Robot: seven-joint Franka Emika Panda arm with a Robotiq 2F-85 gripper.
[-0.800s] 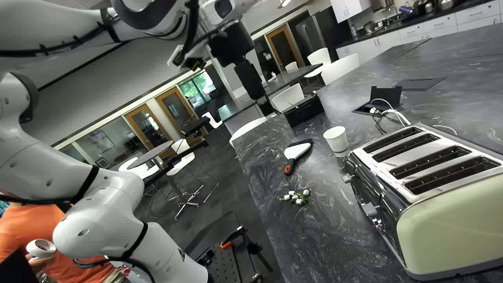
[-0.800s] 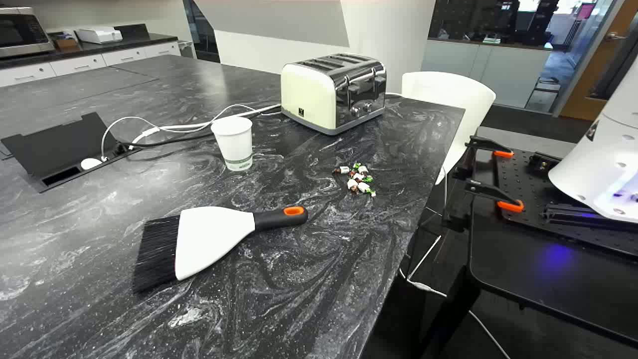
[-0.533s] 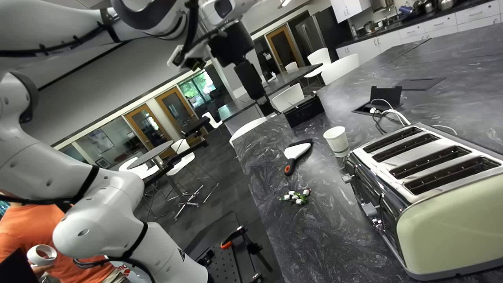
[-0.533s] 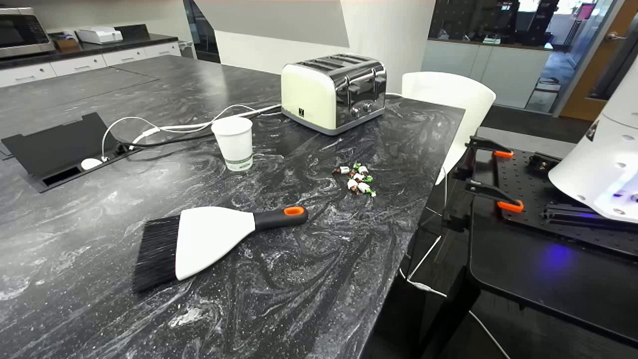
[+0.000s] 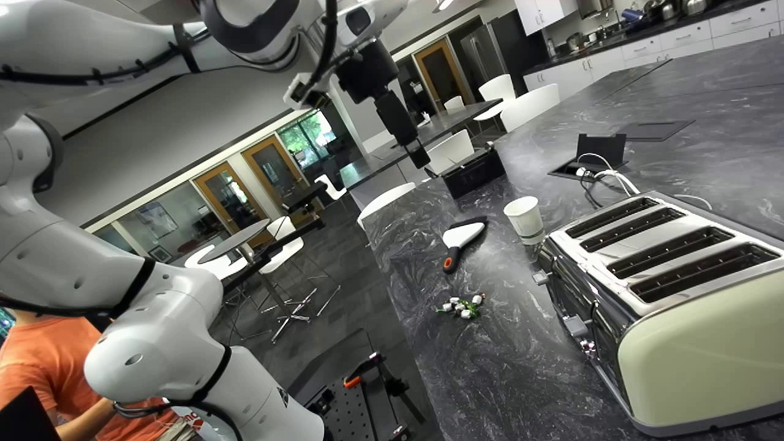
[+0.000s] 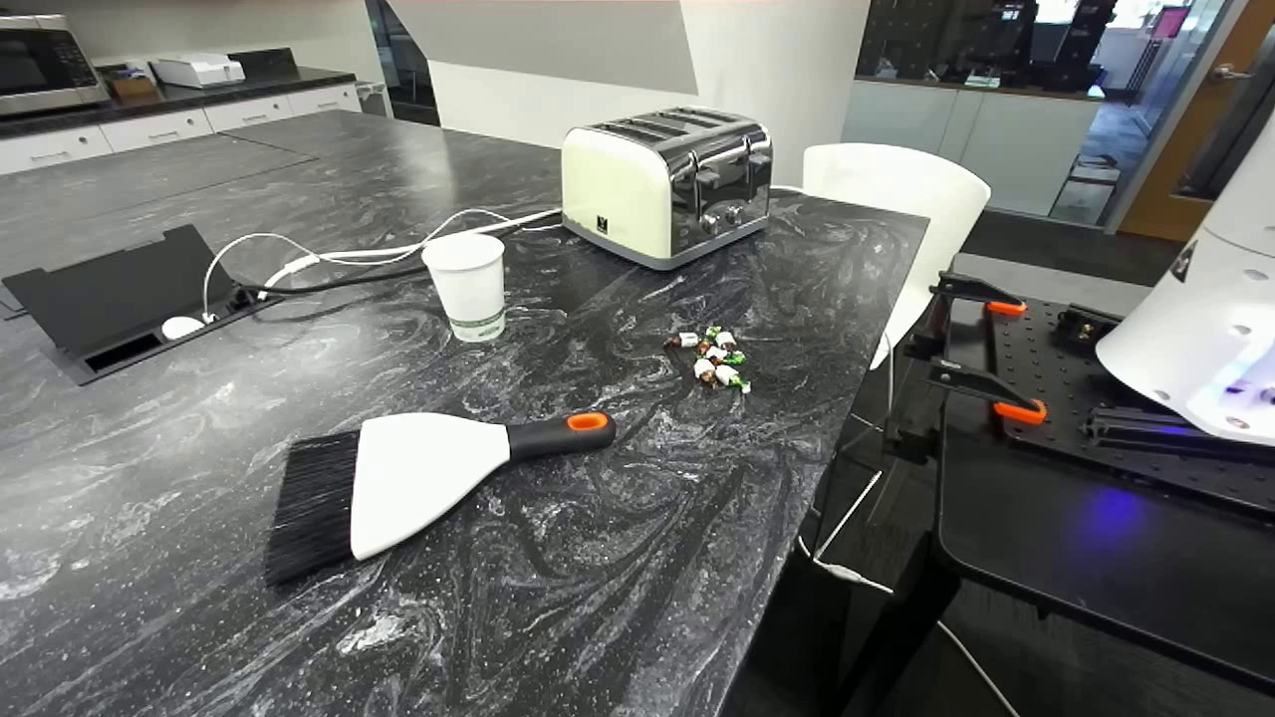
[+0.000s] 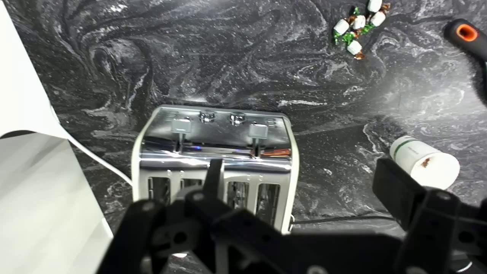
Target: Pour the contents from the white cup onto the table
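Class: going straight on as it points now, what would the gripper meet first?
The gripper, pointing down, might meet the toaster or the table in front of it; depth is unclear, so which comes first can't be told.

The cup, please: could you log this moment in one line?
cup: upright on table, brown bit inside | candies: clustered on table | end effector: open, empty

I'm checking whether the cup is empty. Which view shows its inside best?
The wrist view: it looks into the cup, where a brown bit shows. Both exterior views show it upright, mainly its outer wall and rim, its inner bottom hidden.
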